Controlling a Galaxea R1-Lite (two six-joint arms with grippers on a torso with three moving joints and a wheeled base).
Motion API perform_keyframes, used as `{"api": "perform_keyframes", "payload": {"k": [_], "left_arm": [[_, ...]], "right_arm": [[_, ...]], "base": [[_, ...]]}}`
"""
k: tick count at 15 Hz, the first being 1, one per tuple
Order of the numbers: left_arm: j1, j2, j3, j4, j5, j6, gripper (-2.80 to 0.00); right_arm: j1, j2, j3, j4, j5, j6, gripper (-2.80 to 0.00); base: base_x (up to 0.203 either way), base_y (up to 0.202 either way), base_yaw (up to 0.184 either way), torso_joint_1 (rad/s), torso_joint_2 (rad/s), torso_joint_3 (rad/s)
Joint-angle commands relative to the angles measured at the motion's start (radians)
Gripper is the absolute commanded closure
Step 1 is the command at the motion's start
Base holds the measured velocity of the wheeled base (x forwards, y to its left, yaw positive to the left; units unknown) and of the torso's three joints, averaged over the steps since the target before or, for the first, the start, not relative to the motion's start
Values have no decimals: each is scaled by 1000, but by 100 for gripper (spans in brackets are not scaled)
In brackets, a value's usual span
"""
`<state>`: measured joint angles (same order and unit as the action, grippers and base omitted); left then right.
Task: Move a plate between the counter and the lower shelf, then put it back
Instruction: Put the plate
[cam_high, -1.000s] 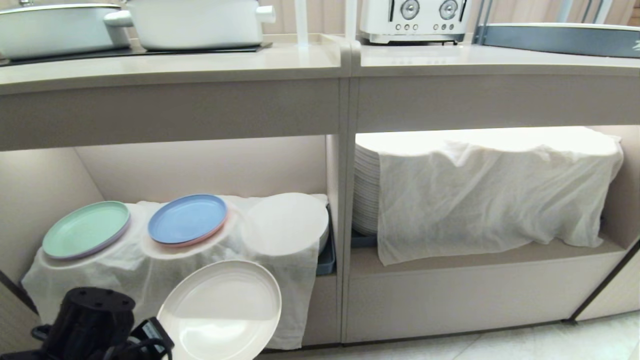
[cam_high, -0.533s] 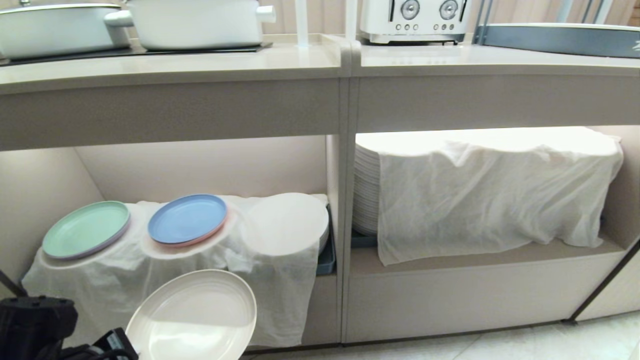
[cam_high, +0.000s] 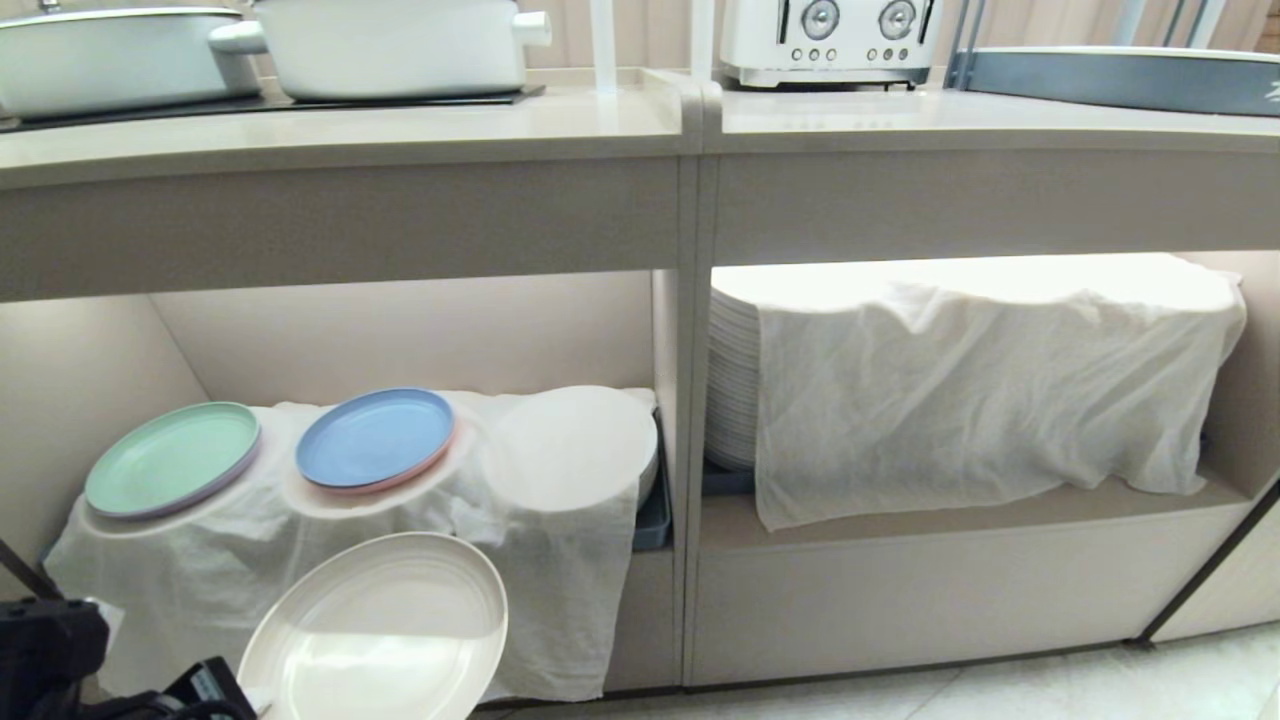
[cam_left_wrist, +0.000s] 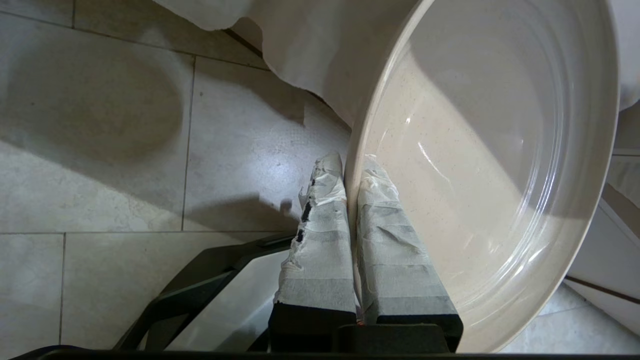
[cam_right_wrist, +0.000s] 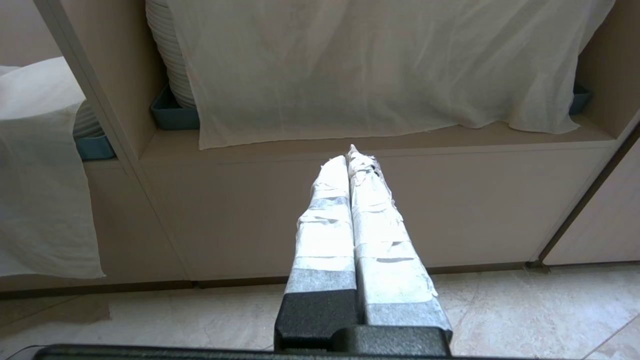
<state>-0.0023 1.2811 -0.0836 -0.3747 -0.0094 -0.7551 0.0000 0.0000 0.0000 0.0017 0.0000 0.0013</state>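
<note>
Left gripper (cam_left_wrist: 350, 165) pinches the rim of the cream plate (cam_high: 375, 625), held low before the lower shelf (cam_high: 960, 515) over pale floor tiles (cam_left_wrist: 125, 150). Right gripper (cam_right_wrist: 350, 157) closed, empty.

From head height we face the lower shelf (cam_high: 960, 505); our wrist views sit close, low, sharing its white cloth (cam_right_wrist: 350, 70).

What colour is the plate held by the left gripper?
Plain cream-beige plate, no pattern; clearest in the left wrist view.
</note>
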Motion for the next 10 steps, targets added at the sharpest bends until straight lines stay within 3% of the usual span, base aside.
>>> {"api": "perform_keyframes", "payload": {"k": [1, 10], "left_arm": [[2, -3, 0, -3, 3, -3, 0], [1, -3, -2, -3, 6, -1, 0]], "right_arm": [[0, 0, 0, 0, 0, 0, 0], [0, 0, 0, 0, 0, 0, 0]], "base": [[0, 0, 0, 0, 0, 0], [0, 0, 0, 0, 0, 0]]}}
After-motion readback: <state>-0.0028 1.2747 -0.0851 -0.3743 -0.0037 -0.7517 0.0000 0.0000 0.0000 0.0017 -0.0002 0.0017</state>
